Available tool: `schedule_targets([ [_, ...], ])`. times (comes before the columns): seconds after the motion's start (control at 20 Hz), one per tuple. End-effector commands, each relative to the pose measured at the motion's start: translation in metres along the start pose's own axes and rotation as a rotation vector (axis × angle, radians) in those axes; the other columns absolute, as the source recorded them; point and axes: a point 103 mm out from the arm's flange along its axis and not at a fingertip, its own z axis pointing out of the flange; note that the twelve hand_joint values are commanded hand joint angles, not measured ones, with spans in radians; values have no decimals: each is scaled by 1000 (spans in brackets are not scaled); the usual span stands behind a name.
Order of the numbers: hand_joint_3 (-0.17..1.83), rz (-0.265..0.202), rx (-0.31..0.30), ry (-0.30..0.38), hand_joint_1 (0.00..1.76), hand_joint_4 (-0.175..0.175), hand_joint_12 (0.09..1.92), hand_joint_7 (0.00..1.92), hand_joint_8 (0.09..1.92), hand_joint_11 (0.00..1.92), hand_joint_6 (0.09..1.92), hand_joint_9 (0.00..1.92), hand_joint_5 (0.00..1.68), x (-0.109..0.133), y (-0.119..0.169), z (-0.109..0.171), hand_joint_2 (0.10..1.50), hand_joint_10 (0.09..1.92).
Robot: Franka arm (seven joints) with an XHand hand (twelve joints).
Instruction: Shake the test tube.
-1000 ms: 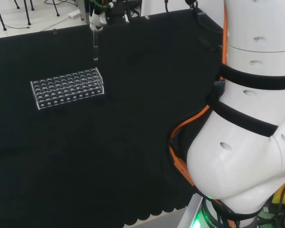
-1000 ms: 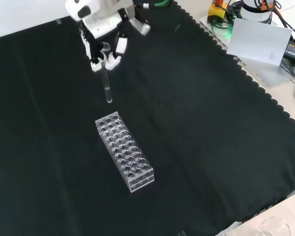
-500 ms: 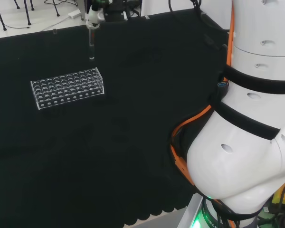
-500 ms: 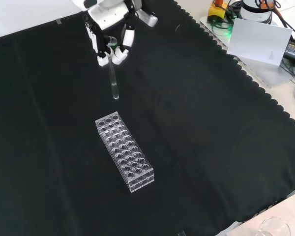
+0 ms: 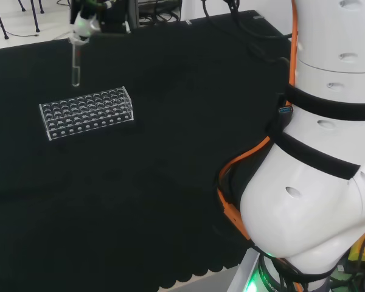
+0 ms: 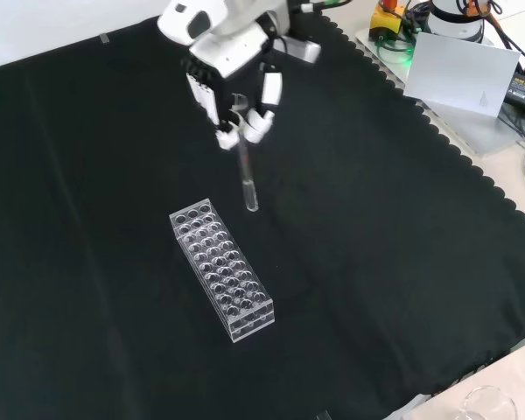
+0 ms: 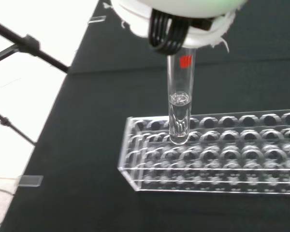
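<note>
A clear glass test tube (image 6: pixel 247 179) hangs upright in the air, pinched at its top by the curled fingers of my black and white hand (image 6: pixel 236 83). In the head view the hand (image 5: pixel 84 25) holds the test tube (image 5: pixel 76 68) above and behind the left part of the clear plastic tube rack (image 5: pixel 88 112). In the front view the tube's bottom is just right of the rack (image 6: pixel 221 269)'s far end. The wrist view shows the test tube (image 7: pixel 180 108) with a little clear liquid and a red mark near its top, hanging over the rack (image 7: pixel 217 150).
The black cloth (image 6: pixel 376 254) covers the bench around the rack. A white box (image 6: pixel 464 70) and cables lie off the cloth at the front view's upper right. The arm's white links (image 5: pixel 328 140) stand at the head view's right.
The hand has swung with the test tube: leftwards in the head view, rightwards and lower in the front view. The rack has stayed put.
</note>
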Motion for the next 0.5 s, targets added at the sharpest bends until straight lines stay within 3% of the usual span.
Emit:
schedule_targets([
  [0.05,509,4,-23,-66,1337,-175,1133,1452,545,1419,87,1614,1400,-4,0,-2,701,941],
  [0.25,511,128,-71,-150,1337,-175,1133,1453,544,1419,87,1614,1402,-67,0,-20,700,942],
  [0.35,512,214,-98,-187,1337,-175,1133,1453,544,1419,87,1614,1402,-112,-8,-36,699,942],
  [0.5,513,331,-127,-242,1337,-175,1133,1453,544,1418,87,1614,1403,-159,-11,-51,698,942],
])
